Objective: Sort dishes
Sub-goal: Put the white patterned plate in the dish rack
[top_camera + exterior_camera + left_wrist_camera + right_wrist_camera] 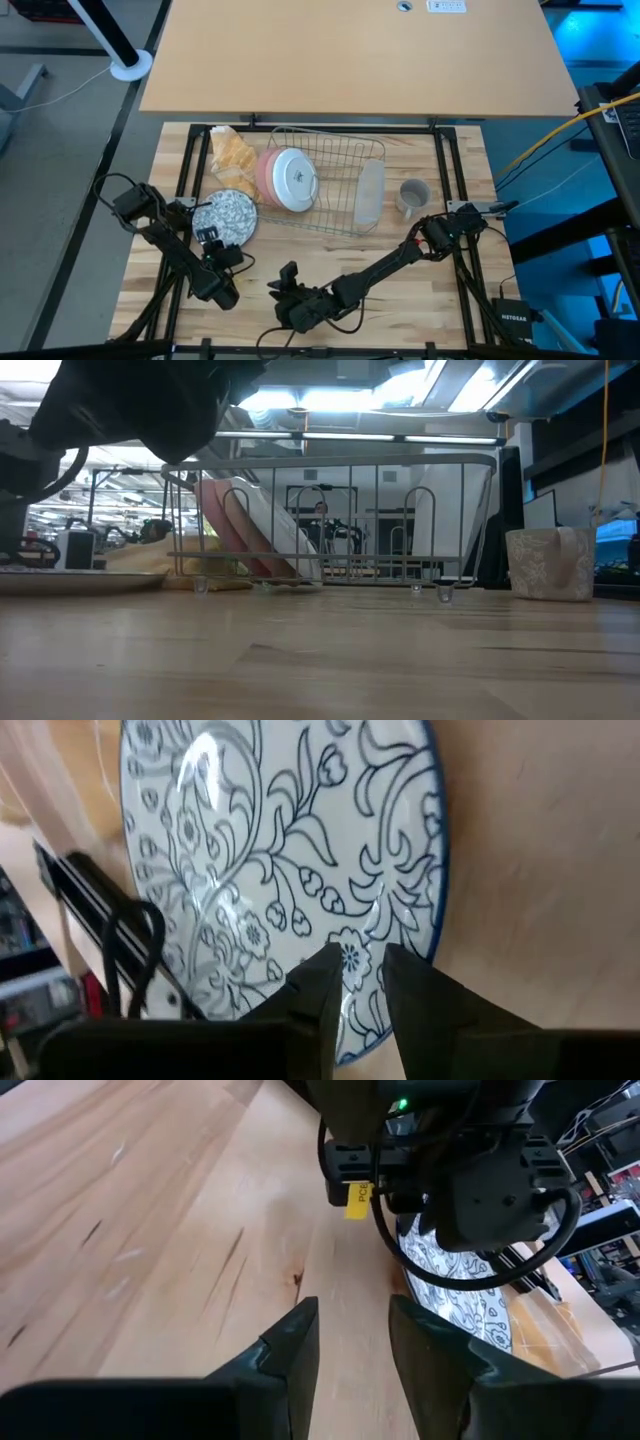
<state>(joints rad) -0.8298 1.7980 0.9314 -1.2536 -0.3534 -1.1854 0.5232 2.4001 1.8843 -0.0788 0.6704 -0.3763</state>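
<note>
High view: the blue-patterned plate (225, 215) lies left of centre, beside the wire rack (330, 180). The left gripper (208, 236) sits at its lower rim, fingers (325, 990) narrowly apart. The right gripper (285, 280) rests low centre, fingers slightly apart, empty.

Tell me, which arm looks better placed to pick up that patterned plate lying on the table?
The left: its end effector sits right at the patterned plate's rim; the right end effector rests farther away.

plates (283, 178) upright in rack (340, 160) | mug (411, 196) right of rack | patterned plate (225, 214) left
</note>
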